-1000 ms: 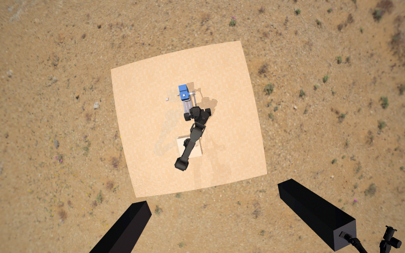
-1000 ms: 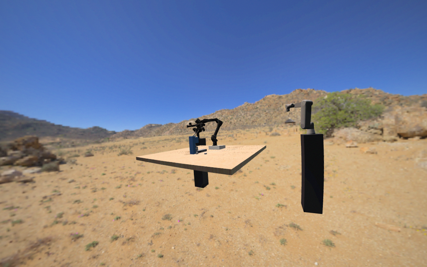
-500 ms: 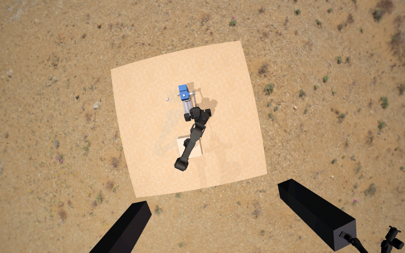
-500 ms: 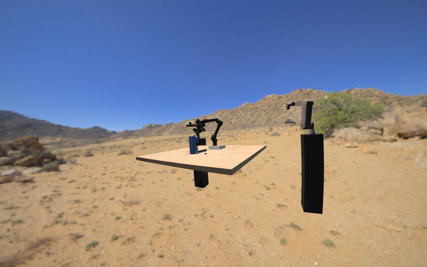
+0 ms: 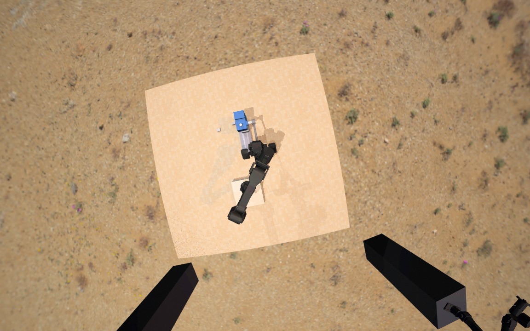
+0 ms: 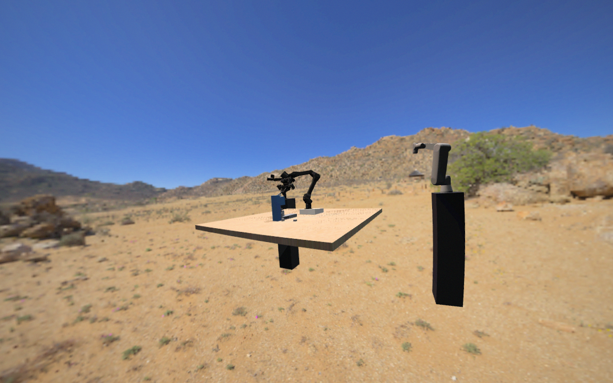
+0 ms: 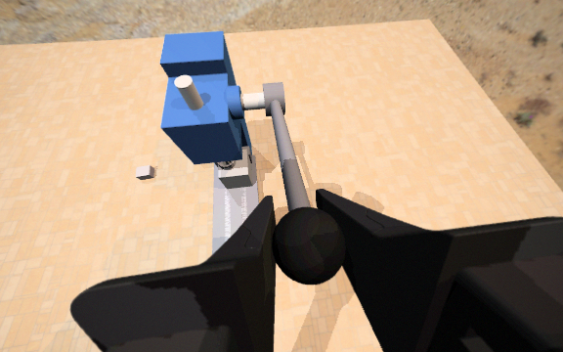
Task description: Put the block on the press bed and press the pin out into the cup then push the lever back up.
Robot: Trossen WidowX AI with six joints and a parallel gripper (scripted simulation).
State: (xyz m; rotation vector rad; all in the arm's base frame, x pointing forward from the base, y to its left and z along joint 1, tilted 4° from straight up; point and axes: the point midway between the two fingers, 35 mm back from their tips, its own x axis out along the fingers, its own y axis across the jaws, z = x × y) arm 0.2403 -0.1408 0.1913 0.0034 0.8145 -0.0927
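My gripper (image 7: 294,198) is shut on the black ball knob (image 7: 309,245) at the end of the grey lever (image 7: 283,142), to the right of the press. The blue press (image 7: 198,103) (image 5: 240,120) (image 6: 276,208) stands upright, with its light punch rod (image 7: 190,93) sticking out of the top. A pale grey block (image 7: 237,177) sits on the press bed (image 7: 222,210) under the front of the press head. A dark round mark shows on the block's top, partly hidden by the head. The punch tip, the pin and the cup are hidden.
A small light block (image 7: 145,172) (image 5: 218,129) lies on the table (image 7: 66,235) (image 5: 300,102) (image 6: 251,230), left of the press. The arm's pale base plate (image 6: 315,211) is behind the gripper. Black pillars stand beyond the table edges.
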